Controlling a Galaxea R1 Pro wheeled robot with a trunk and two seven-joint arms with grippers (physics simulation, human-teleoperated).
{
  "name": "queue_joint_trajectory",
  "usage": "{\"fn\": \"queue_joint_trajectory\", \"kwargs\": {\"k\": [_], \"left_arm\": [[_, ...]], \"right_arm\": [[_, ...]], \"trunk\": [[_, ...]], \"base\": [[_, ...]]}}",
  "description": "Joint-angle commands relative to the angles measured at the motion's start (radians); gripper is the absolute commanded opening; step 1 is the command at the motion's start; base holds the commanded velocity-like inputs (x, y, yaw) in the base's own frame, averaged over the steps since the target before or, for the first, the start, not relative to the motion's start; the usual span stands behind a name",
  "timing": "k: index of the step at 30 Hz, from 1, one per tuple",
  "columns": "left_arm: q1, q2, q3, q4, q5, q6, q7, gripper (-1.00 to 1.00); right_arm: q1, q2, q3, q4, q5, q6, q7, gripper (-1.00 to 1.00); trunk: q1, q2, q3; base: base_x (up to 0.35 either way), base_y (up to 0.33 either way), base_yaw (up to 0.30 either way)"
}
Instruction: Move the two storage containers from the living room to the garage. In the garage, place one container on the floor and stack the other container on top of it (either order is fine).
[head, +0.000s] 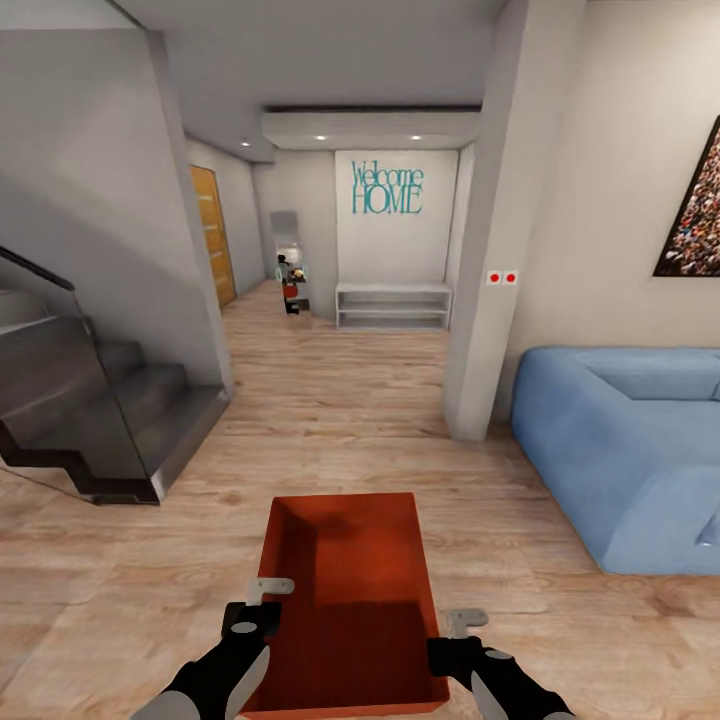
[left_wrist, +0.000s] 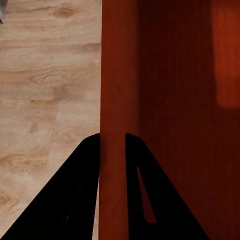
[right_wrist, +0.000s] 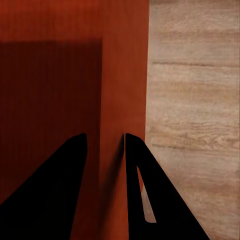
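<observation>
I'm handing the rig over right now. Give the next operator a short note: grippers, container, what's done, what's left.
Left gripper: shut on the left wall of the storage container.
Right gripper: shut on its right wall.
The container is held level between both arms, above the wood-plank floor of the living room, with the blue sofa on the right and the hallway ahead.
Done: one container picked up.
Left: carry it to the garage, set it down, then fetch and stack the second container, which I can't see from here.

Storage container (head: 345, 590) near end just inside frame edge.
</observation>
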Motion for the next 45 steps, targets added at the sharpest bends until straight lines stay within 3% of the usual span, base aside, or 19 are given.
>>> {"fn": "queue_joint_trajectory", "kwargs": {"k": [1,17,45], "left_arm": [[0.0,0.002,-0.029,0.002,0.036,0.006,0.009,-1.0],[0.0,0.002,-0.029,0.002,0.036,0.006,0.009,-1.0],[0.0,0.002,-0.029,0.002,0.036,0.003,0.009,-1.0]], "right_arm": [[-0.001,-0.004,-0.008,-0.051,0.006,0.006,0.005,-1.0],[-0.001,-0.004,-0.007,-0.051,0.006,0.006,0.005,-1.0],[-0.001,-0.003,-0.007,-0.051,0.006,0.006,0.005,-1.0]], "trunk": [[0.001,-0.001,-0.001],[0.001,-0.001,-0.001],[0.001,-0.001,-0.001]], "base": [[0.339,0.099,0.0],[0.339,0.091,0.0],[0.341,0.002,0.0]]}}
